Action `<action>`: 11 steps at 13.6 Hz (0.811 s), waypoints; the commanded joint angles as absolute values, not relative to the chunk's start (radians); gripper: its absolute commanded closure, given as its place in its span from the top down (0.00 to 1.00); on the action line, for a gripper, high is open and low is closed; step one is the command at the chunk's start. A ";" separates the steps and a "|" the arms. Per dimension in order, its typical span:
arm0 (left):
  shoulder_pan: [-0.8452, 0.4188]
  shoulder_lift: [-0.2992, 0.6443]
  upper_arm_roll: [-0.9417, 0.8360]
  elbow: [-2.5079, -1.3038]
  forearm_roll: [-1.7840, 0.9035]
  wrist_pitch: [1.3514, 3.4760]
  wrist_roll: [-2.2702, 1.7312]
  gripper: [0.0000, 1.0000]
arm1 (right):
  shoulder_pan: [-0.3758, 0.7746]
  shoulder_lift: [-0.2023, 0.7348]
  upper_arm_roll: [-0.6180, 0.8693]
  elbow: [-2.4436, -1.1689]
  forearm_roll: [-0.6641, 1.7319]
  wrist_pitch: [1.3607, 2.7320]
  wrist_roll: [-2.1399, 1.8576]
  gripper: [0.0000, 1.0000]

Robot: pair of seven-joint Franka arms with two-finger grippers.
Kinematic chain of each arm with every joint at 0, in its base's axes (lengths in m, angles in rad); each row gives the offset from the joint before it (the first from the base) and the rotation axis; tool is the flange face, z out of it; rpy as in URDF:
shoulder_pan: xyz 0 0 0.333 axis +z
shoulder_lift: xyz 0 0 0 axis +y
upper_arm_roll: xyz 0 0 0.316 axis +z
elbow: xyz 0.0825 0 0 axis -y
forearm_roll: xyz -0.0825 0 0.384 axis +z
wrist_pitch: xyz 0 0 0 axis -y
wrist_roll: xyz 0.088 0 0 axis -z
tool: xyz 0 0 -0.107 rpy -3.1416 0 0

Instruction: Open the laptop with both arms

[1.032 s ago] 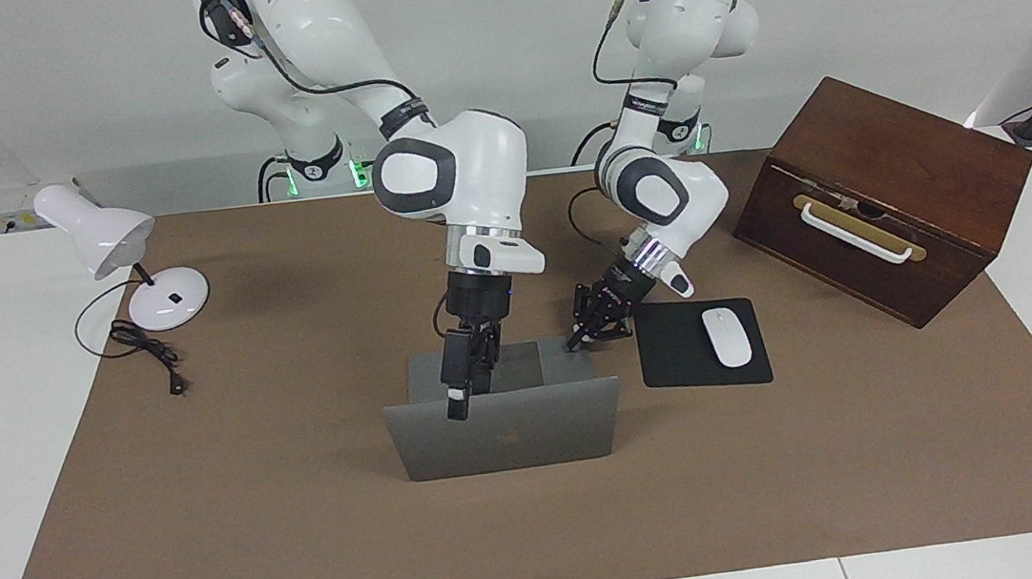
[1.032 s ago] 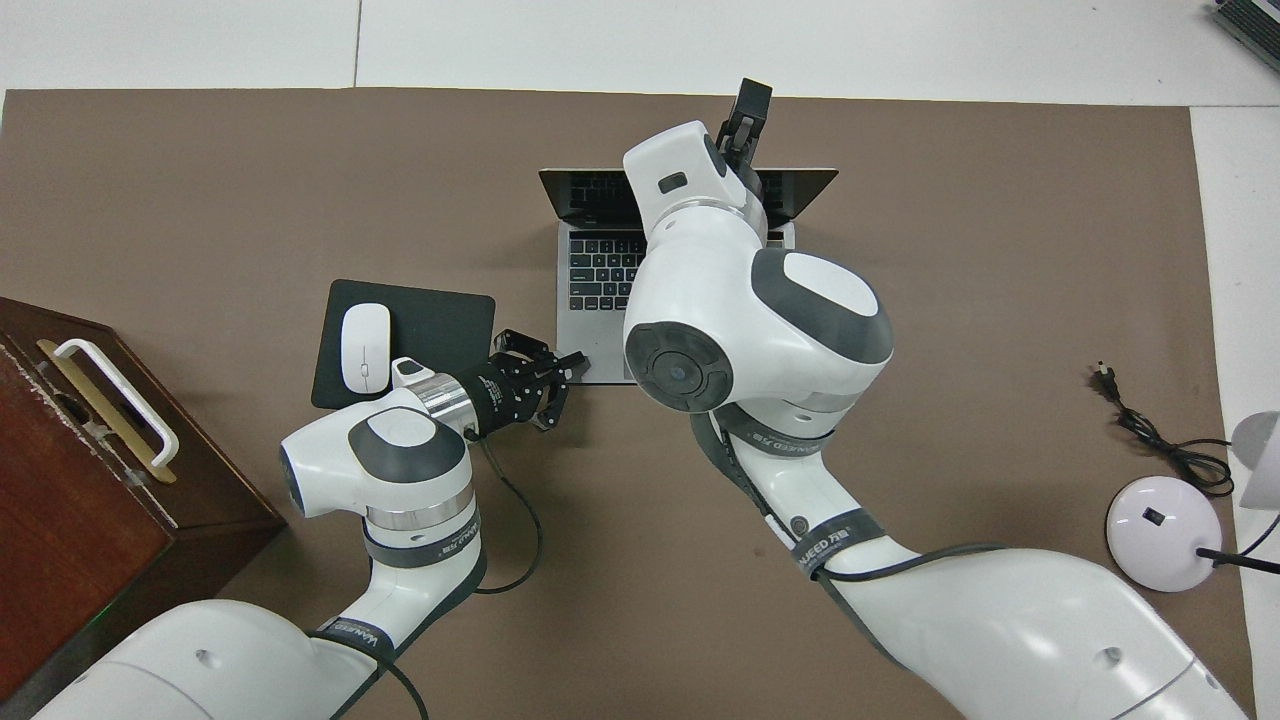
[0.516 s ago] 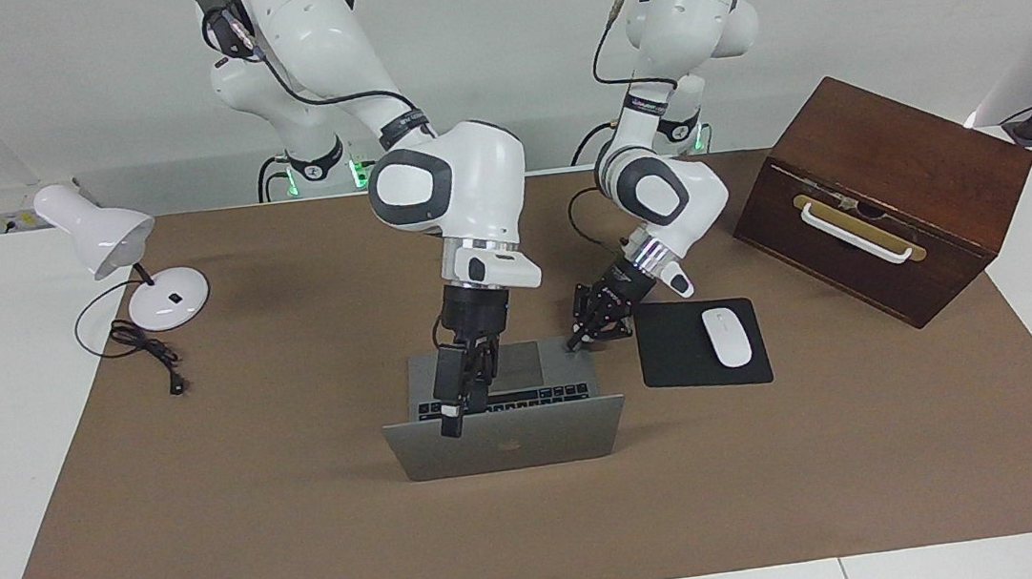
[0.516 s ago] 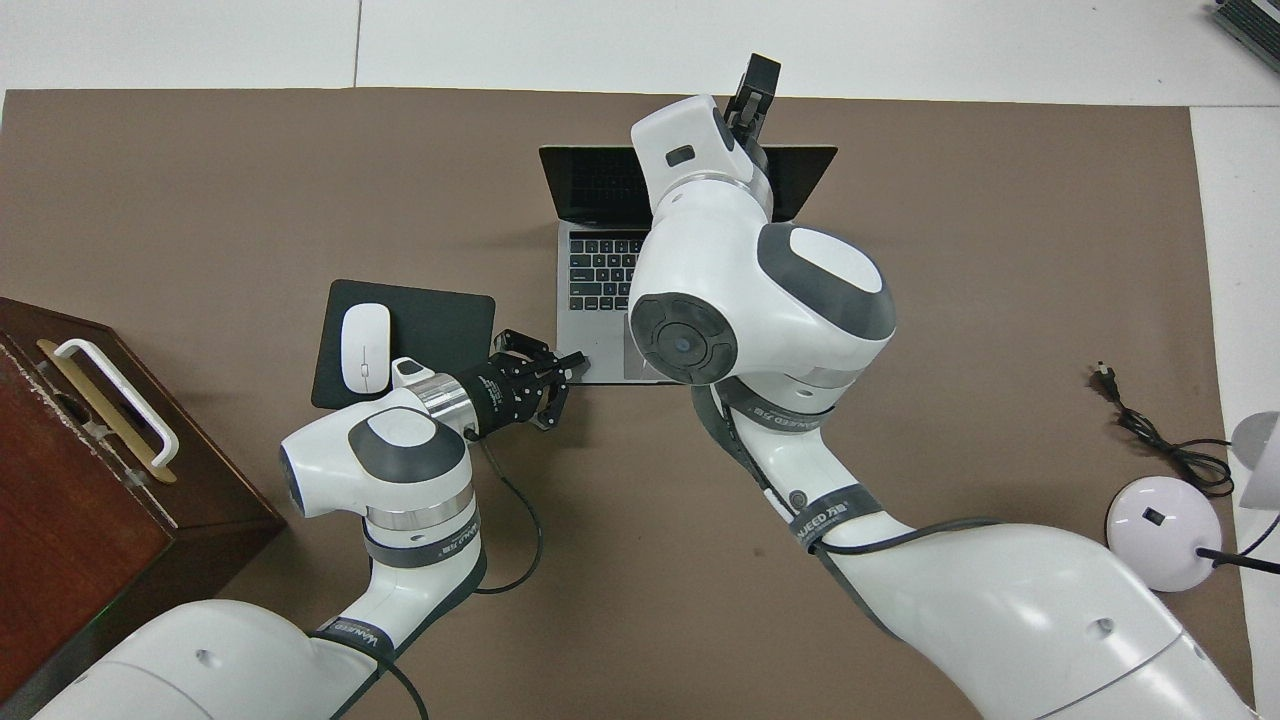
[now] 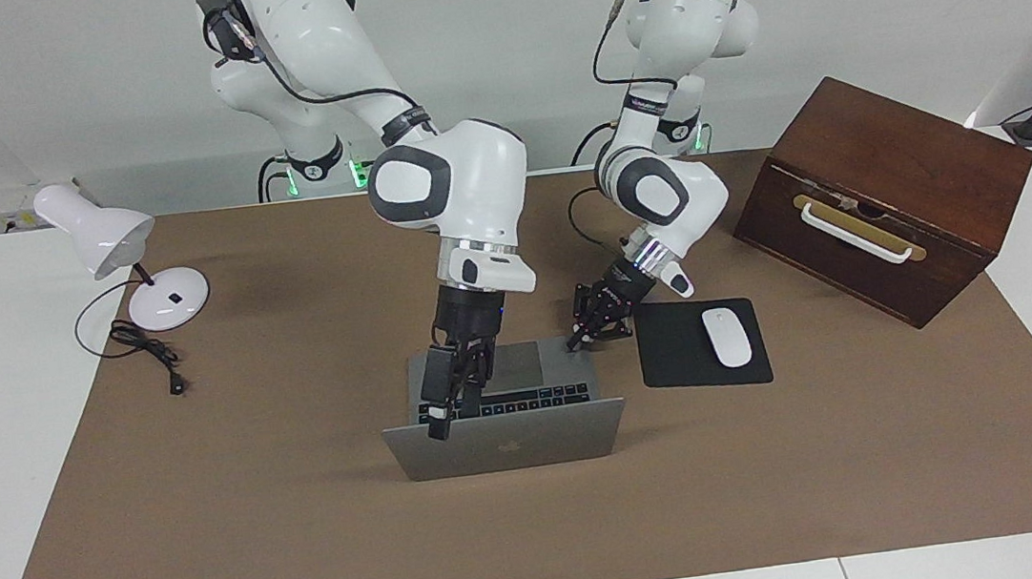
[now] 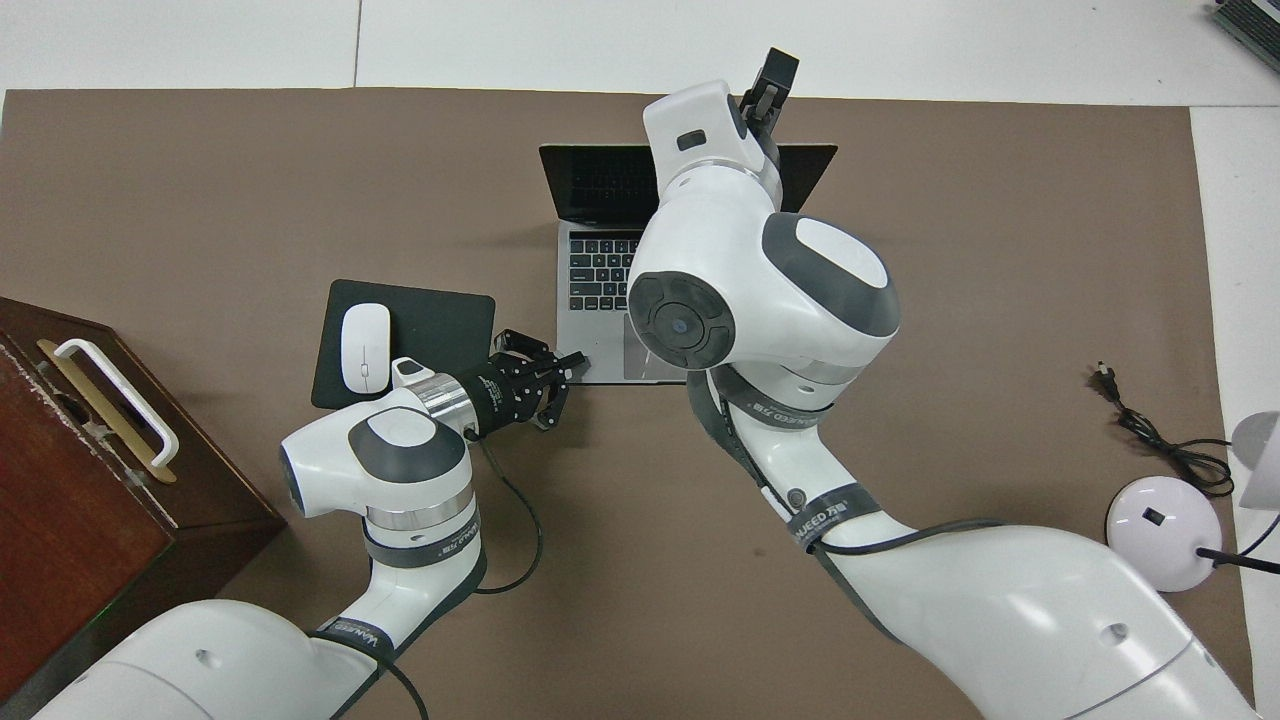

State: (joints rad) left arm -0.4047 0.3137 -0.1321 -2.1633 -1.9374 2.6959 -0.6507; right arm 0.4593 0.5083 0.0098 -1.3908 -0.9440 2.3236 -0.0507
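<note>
The silver-grey laptop [image 5: 513, 443] stands open in the middle of the brown mat, its lid with the dark logo tilted back and its black keys [image 6: 600, 270] showing. My right gripper [image 5: 437, 422] is at the lid's top edge toward the right arm's end, wide open with one finger down its outer face; in the overhead view the right gripper [image 6: 775, 78] pokes out past the wrist. My left gripper [image 5: 572, 345] is shut, its tips pressing on the deck's corner nearest the robots, beside the mouse pad, as the left gripper [image 6: 575, 360] also shows from above.
A black mouse pad [image 5: 677, 359] with a white mouse [image 5: 726, 336] lies beside the laptop toward the left arm's end. A dark wooden box [image 5: 888, 183] with a white handle stands past it. A white desk lamp [image 5: 103, 239] and its cable [image 5: 144, 353] sit at the right arm's end.
The lid has swung further back and more of the keyboard shows. My right gripper went with the lid's edge, away from the robots. The left gripper has not moved.
</note>
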 commanded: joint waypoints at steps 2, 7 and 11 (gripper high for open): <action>-0.442 0.407 -0.132 -2.126 -1.953 2.721 -0.623 0.00 | 0.453 0.434 0.026 -1.425 -0.853 2.229 -0.046 1.00; -0.434 0.394 -0.132 -2.111 -1.902 2.727 -0.624 0.00 | 0.453 0.356 0.026 -1.425 -0.692 2.100 -0.051 1.00; -0.436 0.377 -0.130 -2.100 -1.879 2.756 -0.626 0.00 | 0.451 0.301 0.025 -1.420 -0.565 2.025 -0.048 1.00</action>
